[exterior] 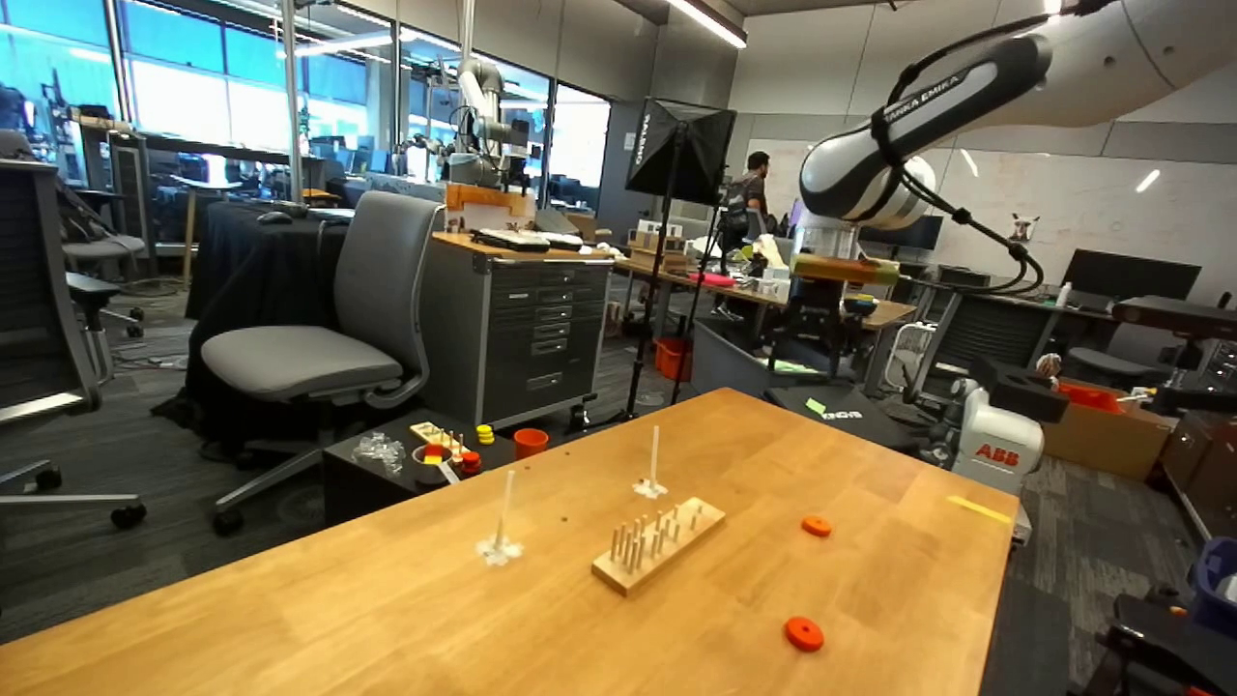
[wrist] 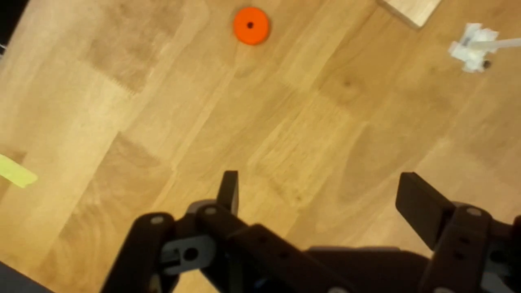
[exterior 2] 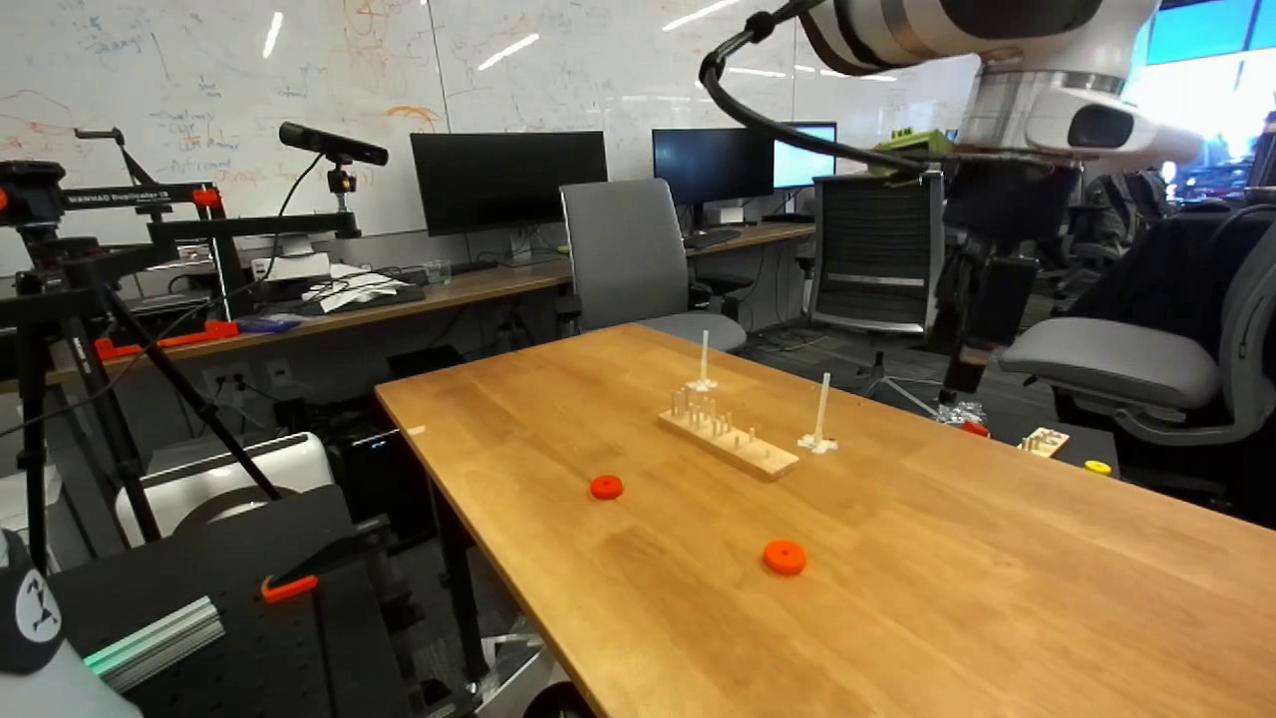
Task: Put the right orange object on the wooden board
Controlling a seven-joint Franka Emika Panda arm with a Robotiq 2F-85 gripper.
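The right orange object, a small flat disc with a centre hole, lies on the tabletop in both exterior views (exterior: 817, 526) (exterior 2: 785, 556) and near the top of the wrist view (wrist: 251, 25). A like orange disc (exterior: 804, 634) (exterior 2: 606, 487) lies apart from it. The wooden board (exterior: 663, 552) (exterior 2: 743, 451) carries several upright pegs. Only its corner (wrist: 416, 13) shows in the wrist view. My gripper (exterior: 804, 363) (exterior 2: 965, 375) (wrist: 317, 174) is open and empty, high above the table, with bare wood between its fingers in the wrist view.
Two thin upright sticks (exterior: 654, 462) (exterior: 503, 512) stand on white patches beside the board. The wooden tabletop (exterior: 387, 619) has yellow tape (exterior: 979, 509) near its edge. A low black stand (exterior: 372, 483) with small parts and an orange cup (exterior: 530, 443) is beside it.
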